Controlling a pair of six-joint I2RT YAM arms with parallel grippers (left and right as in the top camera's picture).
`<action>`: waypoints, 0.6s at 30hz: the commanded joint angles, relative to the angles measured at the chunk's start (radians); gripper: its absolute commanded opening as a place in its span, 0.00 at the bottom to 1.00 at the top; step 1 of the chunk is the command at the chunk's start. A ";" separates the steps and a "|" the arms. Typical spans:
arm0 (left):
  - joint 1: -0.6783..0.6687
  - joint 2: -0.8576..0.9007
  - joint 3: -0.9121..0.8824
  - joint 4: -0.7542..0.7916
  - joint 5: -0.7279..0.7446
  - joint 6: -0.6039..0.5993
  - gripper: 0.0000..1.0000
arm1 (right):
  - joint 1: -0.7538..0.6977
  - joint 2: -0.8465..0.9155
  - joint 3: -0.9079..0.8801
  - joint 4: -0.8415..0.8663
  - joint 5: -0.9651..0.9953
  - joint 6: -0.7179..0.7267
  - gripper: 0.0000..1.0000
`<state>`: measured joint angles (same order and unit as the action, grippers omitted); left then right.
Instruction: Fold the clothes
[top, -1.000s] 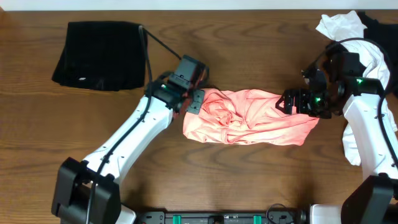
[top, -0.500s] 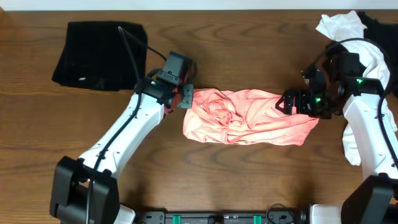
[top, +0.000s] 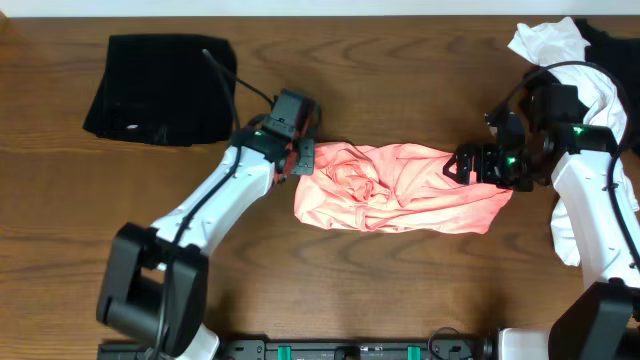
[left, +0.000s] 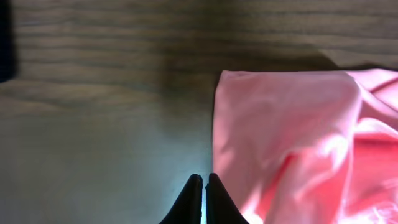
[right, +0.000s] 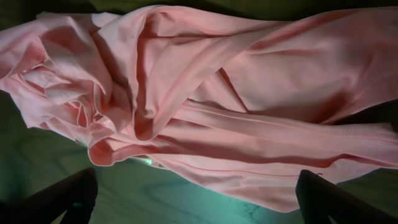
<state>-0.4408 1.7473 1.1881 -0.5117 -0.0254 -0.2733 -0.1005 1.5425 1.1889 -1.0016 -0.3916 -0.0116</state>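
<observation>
A salmon-pink T-shirt (top: 400, 188) lies crumpled in a long bunch at the table's middle. It also shows in the left wrist view (left: 292, 137) and fills the right wrist view (right: 205, 93). My left gripper (top: 300, 158) is shut and empty at the shirt's left end, its fingertips (left: 204, 182) just left of the cloth edge. My right gripper (top: 462, 166) is open wide over the shirt's right end, its fingers (right: 196, 196) apart with the cloth between and beyond them, holding nothing. A neat black folded garment (top: 160, 88) lies at the far left.
A heap of white cloth (top: 560, 45) and black cloth (top: 612, 45) lies at the far right corner, behind my right arm. The brown wooden table (top: 350, 280) shows bare in front of the shirt.
My left gripper shut and came down a little at the shirt's left edge. The shirt and my right arm have not moved.
</observation>
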 joint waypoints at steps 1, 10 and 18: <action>-0.014 0.031 -0.008 0.033 0.038 -0.017 0.06 | 0.009 -0.002 0.000 0.000 -0.001 -0.013 0.99; -0.101 0.034 -0.008 0.087 0.044 -0.017 0.06 | 0.009 -0.002 0.000 0.005 -0.001 -0.012 0.99; -0.195 0.100 -0.008 0.088 0.043 -0.026 0.06 | 0.009 -0.002 0.000 0.001 -0.001 -0.013 0.99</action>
<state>-0.6224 1.7950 1.1854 -0.4210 0.0196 -0.2886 -0.1005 1.5425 1.1889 -0.9985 -0.3916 -0.0120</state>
